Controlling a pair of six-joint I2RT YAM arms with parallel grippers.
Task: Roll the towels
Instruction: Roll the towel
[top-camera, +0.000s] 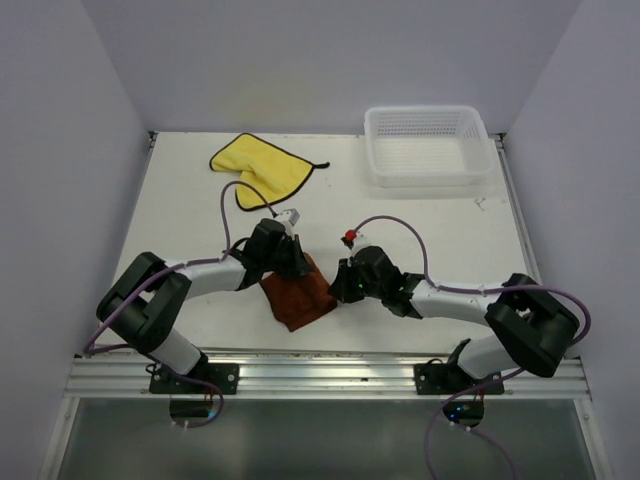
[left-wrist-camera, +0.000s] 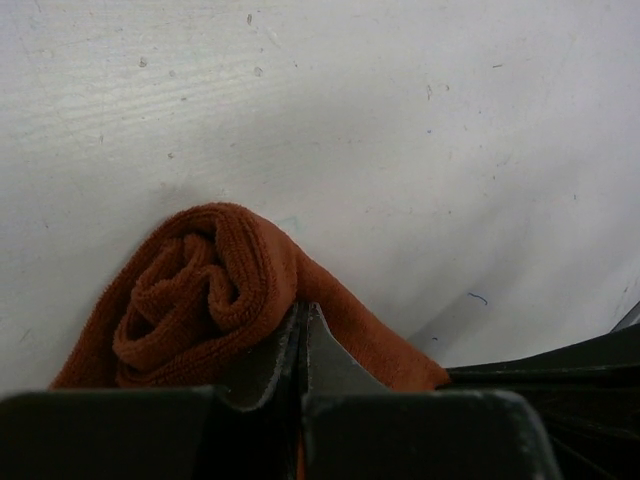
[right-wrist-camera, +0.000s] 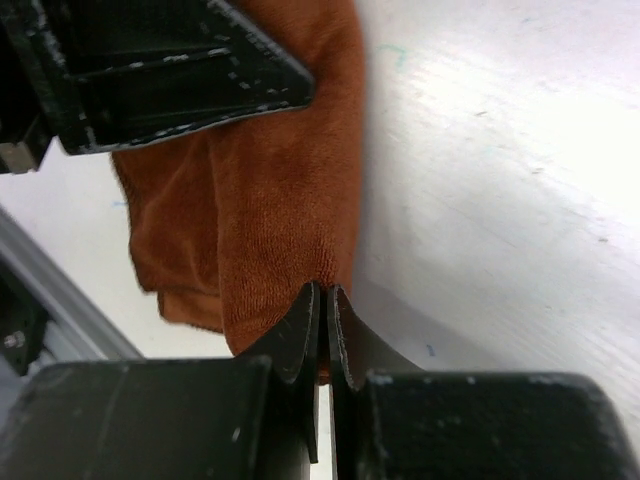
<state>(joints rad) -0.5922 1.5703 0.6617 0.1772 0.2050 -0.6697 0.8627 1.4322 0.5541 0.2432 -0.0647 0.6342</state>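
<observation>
White worktop (top-camera: 440, 235), near centre: both arms fold inward and low, left claw (left-wrist-camera: 303, 318) and right claw (right-wrist-camera: 325, 300) each pinched shut on the partly rolled rust-brown towel (top-camera: 300, 297); yellow towel (top-camera: 262, 168) lies far-left.

White arms (top-camera: 205, 275) with chunky black joints, purple cables (top-camera: 398, 220) and matte black fingers (left-wrist-camera: 262, 368).

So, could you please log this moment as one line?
left gripper: shut on rust-brown cloth towel, part-rolled | right gripper: shut on its edge | yellow cloth towel: unrolled, far side
</observation>
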